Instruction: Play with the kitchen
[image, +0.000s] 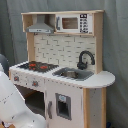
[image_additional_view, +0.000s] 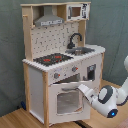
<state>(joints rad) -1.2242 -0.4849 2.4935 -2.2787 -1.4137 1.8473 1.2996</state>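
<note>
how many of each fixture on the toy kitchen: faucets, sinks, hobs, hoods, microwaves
faucet: 1
sink: 1
hob: 1
hood: 1
microwave: 1
total: 5 fixtures on the kitchen
</note>
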